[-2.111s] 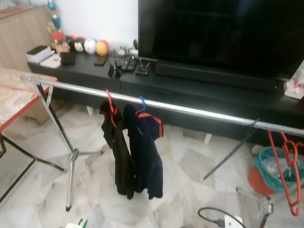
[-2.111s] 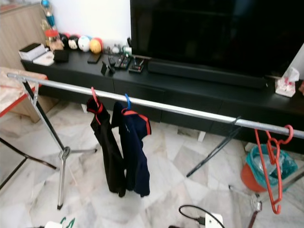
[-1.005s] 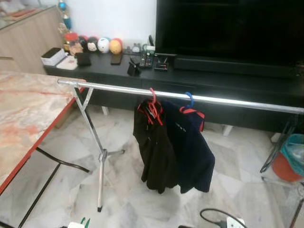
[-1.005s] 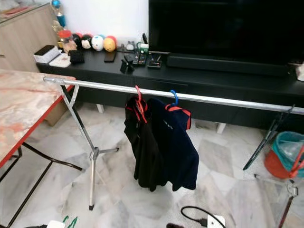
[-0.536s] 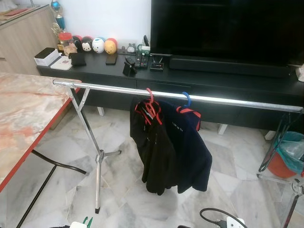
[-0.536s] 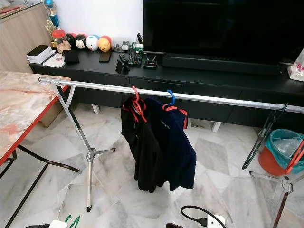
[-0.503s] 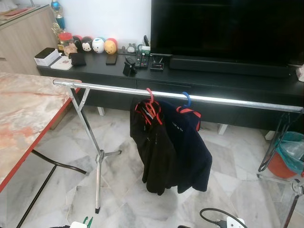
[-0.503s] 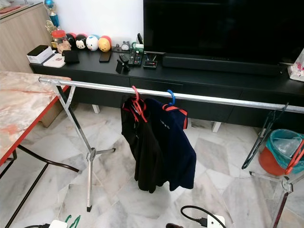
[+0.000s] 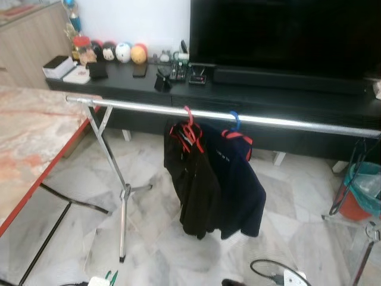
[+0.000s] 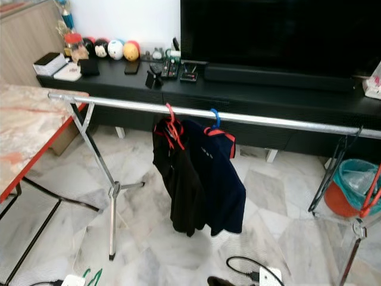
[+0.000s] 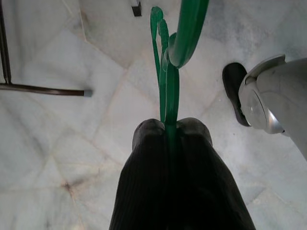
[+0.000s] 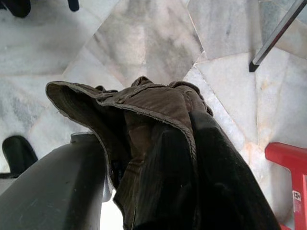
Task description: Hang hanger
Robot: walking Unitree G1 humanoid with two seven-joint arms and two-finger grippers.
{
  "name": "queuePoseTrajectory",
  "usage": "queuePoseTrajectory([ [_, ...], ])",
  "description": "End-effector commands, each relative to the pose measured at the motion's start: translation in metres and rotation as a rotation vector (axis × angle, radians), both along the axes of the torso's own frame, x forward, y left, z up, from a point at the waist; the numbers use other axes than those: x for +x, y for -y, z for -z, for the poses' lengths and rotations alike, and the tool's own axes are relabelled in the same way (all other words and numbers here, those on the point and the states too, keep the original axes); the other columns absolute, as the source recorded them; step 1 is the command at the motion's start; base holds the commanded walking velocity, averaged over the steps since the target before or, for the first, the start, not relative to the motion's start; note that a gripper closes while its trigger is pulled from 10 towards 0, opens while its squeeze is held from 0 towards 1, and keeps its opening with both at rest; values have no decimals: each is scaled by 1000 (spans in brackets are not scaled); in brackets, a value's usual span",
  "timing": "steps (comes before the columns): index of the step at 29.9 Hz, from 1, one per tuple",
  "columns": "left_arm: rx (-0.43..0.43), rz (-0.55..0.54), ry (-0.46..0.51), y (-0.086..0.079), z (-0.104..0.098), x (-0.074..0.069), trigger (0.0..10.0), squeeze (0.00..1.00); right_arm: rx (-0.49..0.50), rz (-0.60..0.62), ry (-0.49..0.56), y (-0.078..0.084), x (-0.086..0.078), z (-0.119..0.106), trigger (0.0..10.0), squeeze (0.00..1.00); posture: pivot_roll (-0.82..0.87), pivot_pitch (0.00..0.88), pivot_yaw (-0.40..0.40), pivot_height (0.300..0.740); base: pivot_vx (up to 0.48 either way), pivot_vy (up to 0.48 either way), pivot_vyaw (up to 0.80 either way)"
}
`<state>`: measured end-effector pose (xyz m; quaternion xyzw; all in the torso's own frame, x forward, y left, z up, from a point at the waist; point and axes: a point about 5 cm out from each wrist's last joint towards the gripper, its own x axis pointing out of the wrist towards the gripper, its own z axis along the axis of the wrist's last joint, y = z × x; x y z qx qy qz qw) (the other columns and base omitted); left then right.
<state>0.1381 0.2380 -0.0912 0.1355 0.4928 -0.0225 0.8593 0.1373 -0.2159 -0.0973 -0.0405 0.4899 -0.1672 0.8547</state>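
Pinching a green hanger (image 11: pixel 165 81) between closed fingers (image 11: pixel 148 143), left gripper (image 11: pixel 171 125) hangs above floor; right gripper (image 12: pixel 184 120) fingers clamp a brown garment (image 12: pixel 139 103) draped over them.

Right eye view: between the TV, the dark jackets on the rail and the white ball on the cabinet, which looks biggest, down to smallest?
1. TV, largest, though it stands farthest back.
2. dark jackets, hanging together on the rail.
3. white ball, smallest by far.

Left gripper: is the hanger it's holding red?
No, the left gripper is shut on a green hanger, seen over the marble floor.
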Motion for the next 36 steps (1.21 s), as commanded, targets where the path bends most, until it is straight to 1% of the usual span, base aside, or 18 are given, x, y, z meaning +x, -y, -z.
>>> queuePoseTrajectory([
  [1, -1, -9, -24, -2, 2, -7, 10000, 0, -5, 13, 7, 2, -2, 0, 10000, 0, 64, 0, 14, 740, -289, 0, 0],
  [6, -1, -5, -16, -2, 1, -5, 10000, 0, 1, 36, 39, 3, 1, -2, 10000, 0, 63, 0, 16, 740, -290, 0, 0],
  [9, -3, -3, -13, -1, 1, -4, 10000, 0, 5, 43, 39, 3, 1, -2, 10000, 0, 63, 0, 17, 740, -285, 0, 0],
  [14, -6, 4, -3, 1, 1, -1, 10000, 0, 9, 41, 44, 2, 2, -2, 10000, 0, 63, 0, 18, 740, -291, 0, -514],
  [22, -12, 13, 9, 3, 0, 2, 10000, 0, 4, 37, 41, 3, 1, -2, 10000, 0, 63, 0, 19, 740, -290, 0, 0],
  [28, -11, 7, 6, 3, 0, 1, 10000, 0, 6, 44, 47, 3, 2, -2, 10000, 0, 66, 0, 18, 740, -289, 0, 0],
  [33, -11, 4, 9, 2, 0, 2, 10000, 0, 13, 47, 58, 2, 5, -3, 10000, 0, 67, 0, 18, 740, -290, 0, -695],
  [36, -10, 4, 9, 2, 0, 2, 10000, 0, 11, 44, 66, 2, 6, -4, 10000, 0, 67, 0, 18, 740, -289, 0, 0],
])
